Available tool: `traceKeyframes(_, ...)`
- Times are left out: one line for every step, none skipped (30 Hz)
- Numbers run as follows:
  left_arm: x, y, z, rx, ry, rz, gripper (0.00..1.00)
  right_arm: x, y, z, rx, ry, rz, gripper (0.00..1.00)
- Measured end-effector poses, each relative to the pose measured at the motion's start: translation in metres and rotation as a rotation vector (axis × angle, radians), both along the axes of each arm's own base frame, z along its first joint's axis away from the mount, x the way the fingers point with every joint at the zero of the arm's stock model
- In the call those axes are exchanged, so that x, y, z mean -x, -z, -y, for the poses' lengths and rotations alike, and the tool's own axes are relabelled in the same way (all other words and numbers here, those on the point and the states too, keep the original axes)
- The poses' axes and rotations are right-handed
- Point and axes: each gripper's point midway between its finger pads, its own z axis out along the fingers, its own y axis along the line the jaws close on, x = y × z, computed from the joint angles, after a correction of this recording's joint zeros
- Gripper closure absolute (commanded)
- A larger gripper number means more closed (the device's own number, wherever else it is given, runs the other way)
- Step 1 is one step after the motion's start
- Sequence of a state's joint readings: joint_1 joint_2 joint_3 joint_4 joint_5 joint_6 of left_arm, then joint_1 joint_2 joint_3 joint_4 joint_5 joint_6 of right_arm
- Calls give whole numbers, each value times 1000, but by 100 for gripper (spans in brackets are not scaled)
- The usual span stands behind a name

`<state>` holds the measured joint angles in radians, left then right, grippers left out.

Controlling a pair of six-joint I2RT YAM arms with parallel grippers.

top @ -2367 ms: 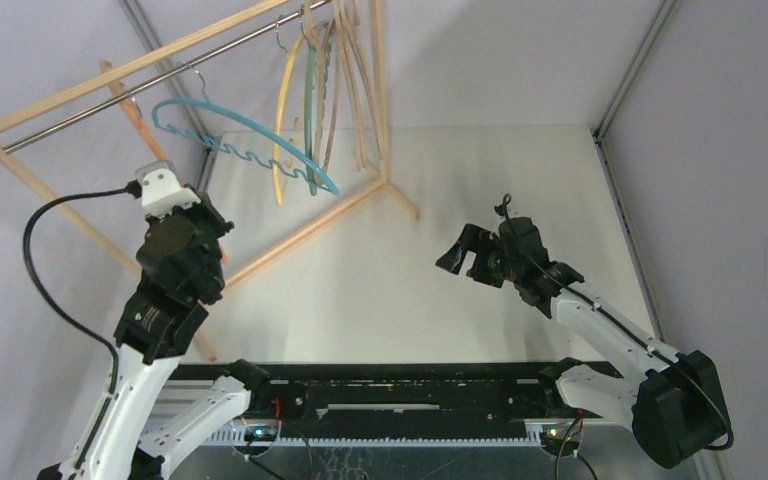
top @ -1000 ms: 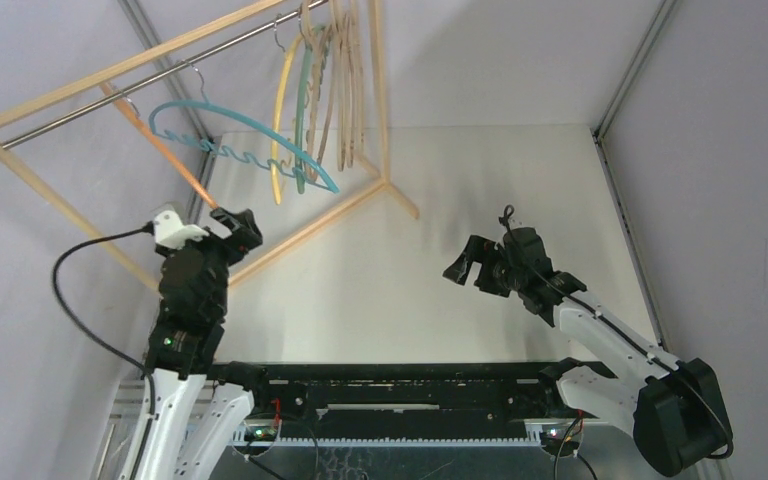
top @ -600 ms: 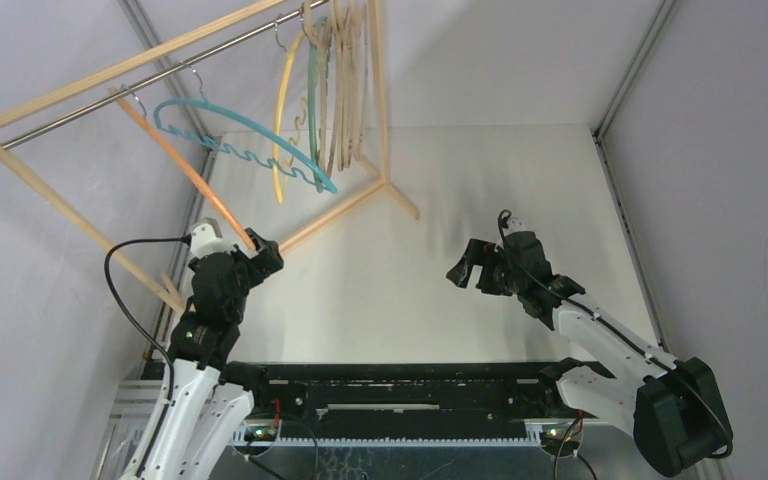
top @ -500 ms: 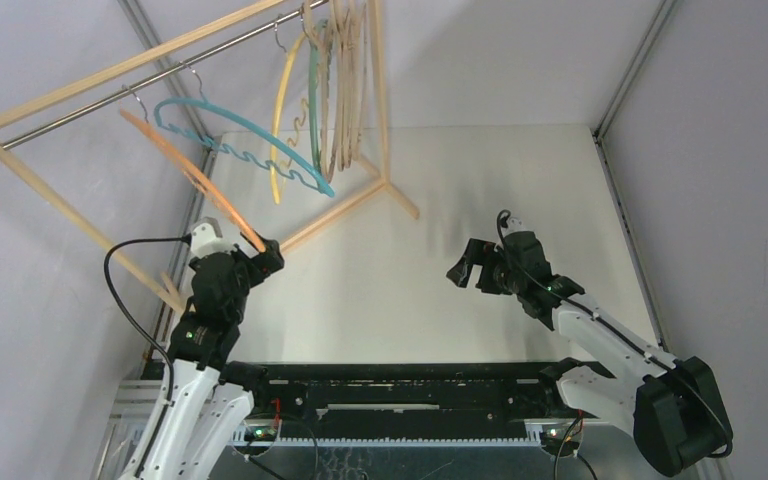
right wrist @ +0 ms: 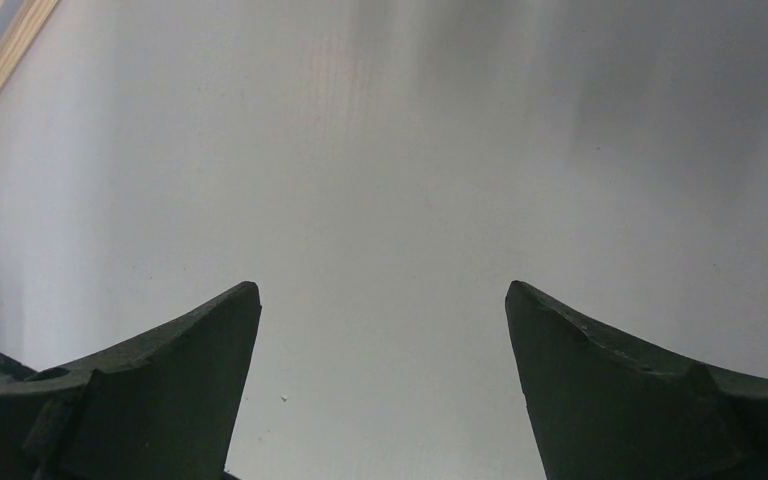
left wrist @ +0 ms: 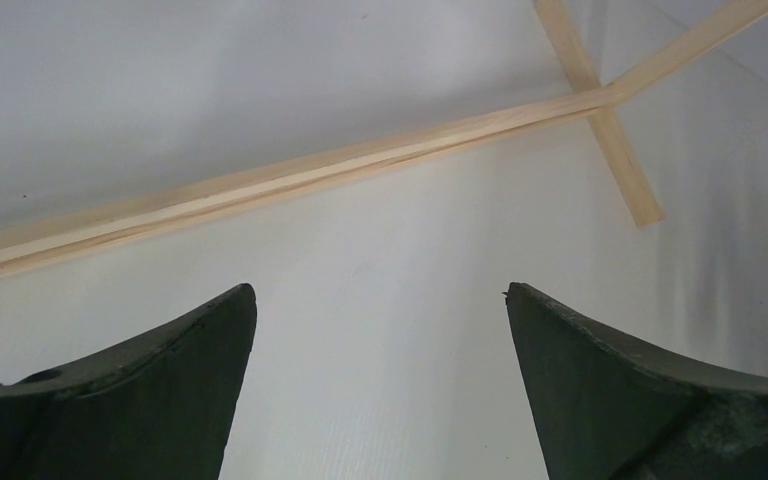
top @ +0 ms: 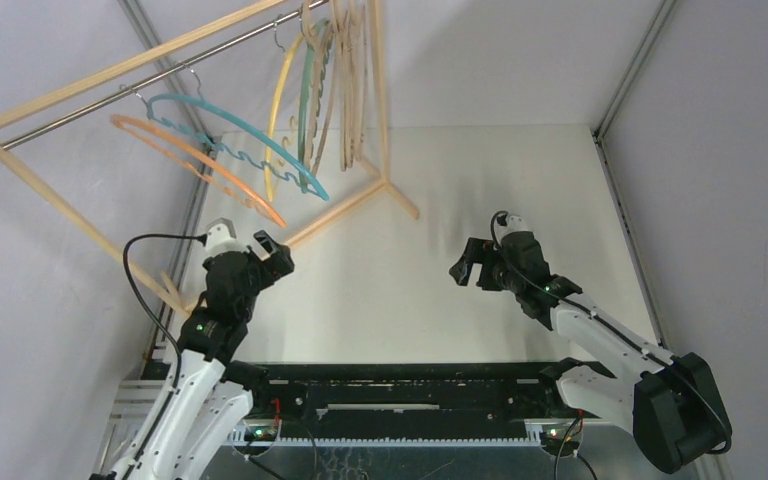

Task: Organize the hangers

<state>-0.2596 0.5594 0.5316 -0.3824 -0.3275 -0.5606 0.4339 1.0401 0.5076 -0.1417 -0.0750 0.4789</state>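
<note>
Orange hanger [top: 260, 205] now swings free on the rail [top: 60, 124] beside the teal hanger [top: 290, 160]. Your left gripper [left wrist: 380, 295] has backed off, jaws wide, empty. Right gripper [right wrist: 382, 290] is wide too. One more hung.

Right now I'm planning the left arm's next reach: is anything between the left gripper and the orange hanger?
Nothing visible. The open left gripper sits just short of the orange hanger's lower tip, with only air between them. The teal hanger hangs beyond it on the rail, not in the way.
</note>
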Motion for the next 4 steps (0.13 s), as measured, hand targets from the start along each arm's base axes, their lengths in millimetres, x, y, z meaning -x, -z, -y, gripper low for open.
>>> traceKeyframes(0,1,0,-1,0,-4,0,-1,0,1,7,1,5,0)
traceKeyframes(-1,1,0,-2,0,-6,0,-1,0,2,13,3,10,0)
traceKeyframes(-1,2,0,-3,-1,-9,0,-2,0,2,18,6,12,0)
traceKeyframes(-1,2,0,-3,-1,-9,0,-3,1,3,26,10,13,0)
